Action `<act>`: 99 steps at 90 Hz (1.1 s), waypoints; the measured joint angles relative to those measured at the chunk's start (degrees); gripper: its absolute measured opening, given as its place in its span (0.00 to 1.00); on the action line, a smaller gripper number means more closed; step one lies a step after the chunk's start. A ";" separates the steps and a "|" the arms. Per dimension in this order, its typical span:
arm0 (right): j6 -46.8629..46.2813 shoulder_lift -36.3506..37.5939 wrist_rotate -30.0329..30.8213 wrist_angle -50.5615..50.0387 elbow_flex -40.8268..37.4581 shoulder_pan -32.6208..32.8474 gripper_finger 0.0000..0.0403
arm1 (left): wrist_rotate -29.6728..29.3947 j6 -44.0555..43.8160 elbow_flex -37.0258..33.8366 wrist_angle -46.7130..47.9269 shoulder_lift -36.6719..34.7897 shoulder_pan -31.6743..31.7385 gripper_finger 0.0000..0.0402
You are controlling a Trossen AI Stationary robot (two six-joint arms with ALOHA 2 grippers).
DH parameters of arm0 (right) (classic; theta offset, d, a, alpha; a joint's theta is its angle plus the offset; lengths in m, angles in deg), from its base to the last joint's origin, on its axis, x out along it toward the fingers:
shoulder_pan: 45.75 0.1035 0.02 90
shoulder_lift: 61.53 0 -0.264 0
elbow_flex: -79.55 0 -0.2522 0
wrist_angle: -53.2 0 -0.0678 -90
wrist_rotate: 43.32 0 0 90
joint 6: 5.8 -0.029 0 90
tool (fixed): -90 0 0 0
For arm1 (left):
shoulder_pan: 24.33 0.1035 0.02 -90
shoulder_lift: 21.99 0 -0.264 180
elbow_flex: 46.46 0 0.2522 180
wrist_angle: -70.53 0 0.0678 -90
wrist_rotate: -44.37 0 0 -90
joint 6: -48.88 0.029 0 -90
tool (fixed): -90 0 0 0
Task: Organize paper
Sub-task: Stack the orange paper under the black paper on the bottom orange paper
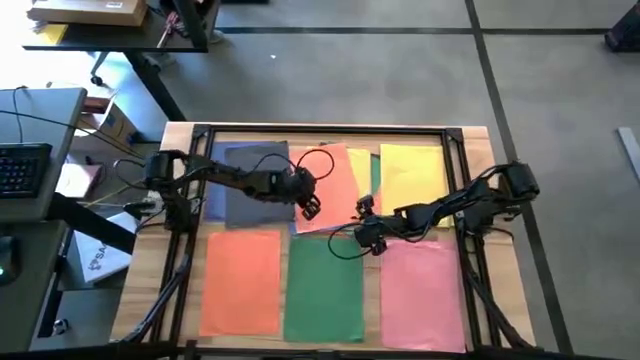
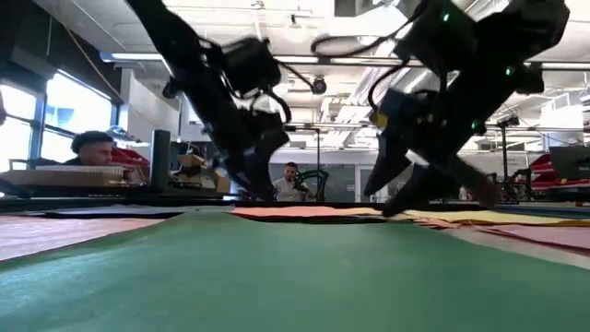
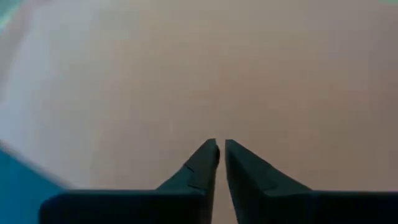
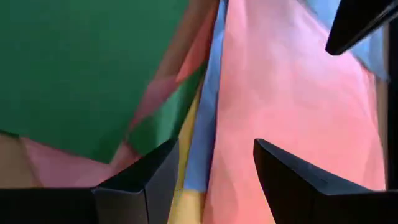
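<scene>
Coloured paper sheets cover the table. The far row holds blue and dark grey sheets (image 1: 255, 180), a skewed salmon-orange sheet (image 1: 335, 185) and a yellow sheet (image 1: 412, 180). The near row holds orange (image 1: 242, 282), green (image 1: 324, 290) and pink (image 1: 422, 295) sheets. My left gripper (image 1: 311, 208) is shut, low over the skewed sheet's near left part. My right gripper (image 1: 370, 243) is open at that sheet's near edge, where blue, yellow, green and pink edges (image 4: 199, 124) overlap. My left gripper comes down from above with its shut fingertips (image 3: 208, 155) on the salmon-orange sheet's near left part (image 3: 217, 93). The sheet lies flat on the sheets under it. My right gripper is low over the salmon-orange sheet (image 4: 292, 112); I cannot tell whether its fingers touch it.
A black frame (image 1: 320, 130) runs round the table's far and side edges. A desk with a keyboard (image 1: 20, 170) stands off the table's left side. People (image 2: 92, 148) sit in the room beyond the far edge.
</scene>
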State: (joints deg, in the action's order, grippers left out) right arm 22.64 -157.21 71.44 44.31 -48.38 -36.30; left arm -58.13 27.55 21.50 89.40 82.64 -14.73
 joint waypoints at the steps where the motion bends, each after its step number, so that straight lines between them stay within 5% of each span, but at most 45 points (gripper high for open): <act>1: -0.01 -0.17 0.52 0.00 0.05 -0.05 0.48 | 0.33 0.19 0.00 -0.18 0.37 0.12 0.02; 31: -1.37 -0.49 6.76 -2.04 3.00 -0.07 0.48 | 0.88 1.10 0.32 -1.55 4.86 -0.10 0.01; 64: -0.04 -2.12 3.22 -9.31 4.76 -2.07 0.48 | 0.88 1.64 0.13 -1.90 4.88 -0.23 0.01; 99: 0.09 -3.35 11.87 -6.38 4.76 -1.64 0.48 | 1.12 1.64 0.09 -2.27 4.97 -0.79 0.01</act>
State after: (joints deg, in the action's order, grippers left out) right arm 22.73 -160.56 83.31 37.92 -43.62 -37.95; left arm -57.01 29.19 21.59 87.13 87.61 -15.52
